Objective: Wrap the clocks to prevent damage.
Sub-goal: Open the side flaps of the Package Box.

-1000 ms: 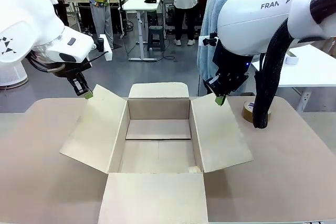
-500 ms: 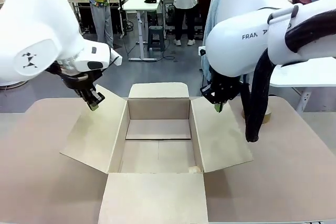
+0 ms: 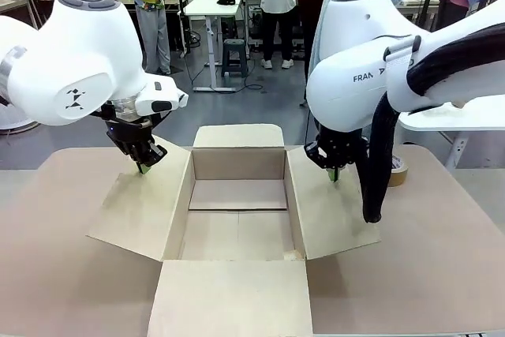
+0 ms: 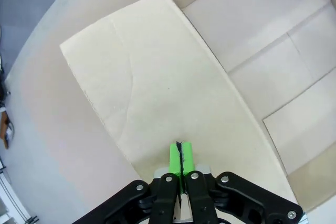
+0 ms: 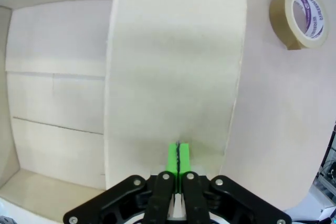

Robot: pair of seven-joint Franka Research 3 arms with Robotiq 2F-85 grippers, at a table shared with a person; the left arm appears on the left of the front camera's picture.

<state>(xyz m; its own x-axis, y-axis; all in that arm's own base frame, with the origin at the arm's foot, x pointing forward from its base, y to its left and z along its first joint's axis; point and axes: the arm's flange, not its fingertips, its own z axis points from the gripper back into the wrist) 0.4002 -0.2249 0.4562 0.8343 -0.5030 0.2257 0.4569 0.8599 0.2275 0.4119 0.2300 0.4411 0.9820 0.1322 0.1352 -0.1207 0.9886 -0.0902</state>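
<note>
Flaps are what both sets of jaws point at. The cardboard box [image 3: 237, 165] sits open in the middle of the table [image 3: 442, 258] with all four flaps splayed outward. Its floor shows bare cardboard in the front view and both wrist views. Where the clocks lie from either gripper I cannot tell, so I cannot judge which arm is nearer to them or how their bundle is turned.

The left gripper [image 3: 144, 167] hangs over the far part of the left flap [image 3: 142, 203], fingers aimed steeply down at it. In the left wrist view, its green pads [image 4: 175, 156] press flat together with nothing between them. The right gripper [image 3: 334, 173] mirrors it over the far part of the right flap [image 3: 331, 211], and its pads [image 5: 173, 156] are likewise pressed together on nothing. Each flap's long axis runs near to far, along the box's side. I cannot tell whether either tip touches the cardboard or sits just above it.

The tape roll [image 3: 397, 170] lies flat on the table to the right of the right flap, near the right arm.

My judgement is that wrapping cannot start until the bundle is within reach.
</note>
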